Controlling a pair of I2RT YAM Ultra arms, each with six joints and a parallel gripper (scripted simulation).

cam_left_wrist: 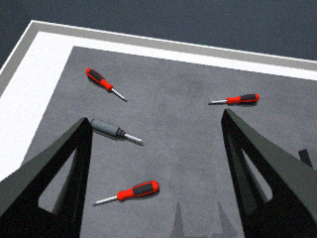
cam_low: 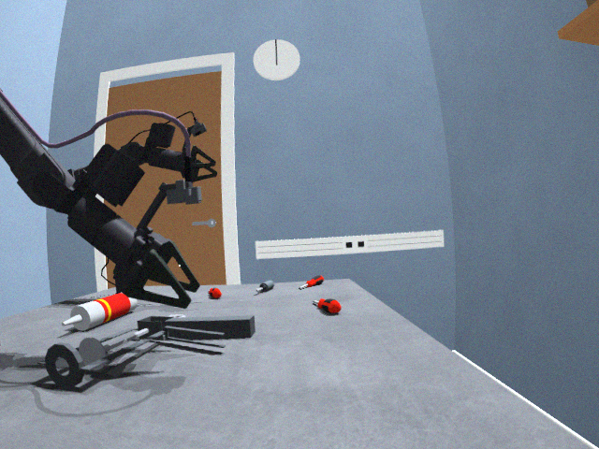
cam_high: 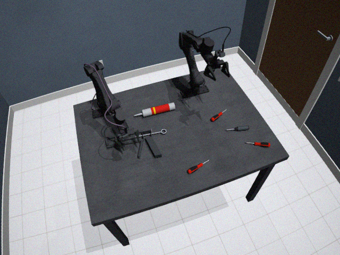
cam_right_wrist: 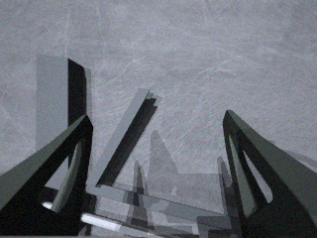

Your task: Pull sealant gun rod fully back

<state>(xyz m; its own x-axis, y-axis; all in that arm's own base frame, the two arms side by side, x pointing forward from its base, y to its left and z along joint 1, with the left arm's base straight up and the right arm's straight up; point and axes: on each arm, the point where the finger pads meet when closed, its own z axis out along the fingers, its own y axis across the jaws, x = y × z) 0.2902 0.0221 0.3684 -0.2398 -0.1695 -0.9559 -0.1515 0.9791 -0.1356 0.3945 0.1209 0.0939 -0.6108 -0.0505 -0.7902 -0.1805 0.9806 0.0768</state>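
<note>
The dark sealant gun lies on the table, its front ring (cam_low: 64, 366) toward the exterior camera, with the plunger disc (cam_low: 92, 354) close behind that ring. Its handle (cam_high: 153, 148) (cam_low: 217, 326) (cam_right_wrist: 52, 99) and trigger (cam_high: 140, 149) (cam_right_wrist: 124, 135) lie flat. The pale rod (cam_high: 155, 133) (cam_right_wrist: 101, 221) sticks out a short way behind the handle and ends in a ring (cam_high: 163, 131). The thumb plate (cam_high: 151, 132) is small there. My right gripper (cam_high: 130, 146) (cam_low: 192, 297) (cam_right_wrist: 156, 118) is open and empty above the gun. My left gripper (cam_high: 222, 77) (cam_low: 215, 167) (cam_left_wrist: 155, 118) is open and empty, high and away from it.
A red and white cartridge (cam_high: 162, 109) (cam_low: 116, 309) lies beside the gun, on the side of the arm bases. Red screwdrivers (cam_high: 217, 116) (cam_high: 262, 144) (cam_high: 195, 168) and a grey screwdriver (cam_high: 242, 128) (cam_left_wrist: 105, 127) lie beyond the rod's ring end.
</note>
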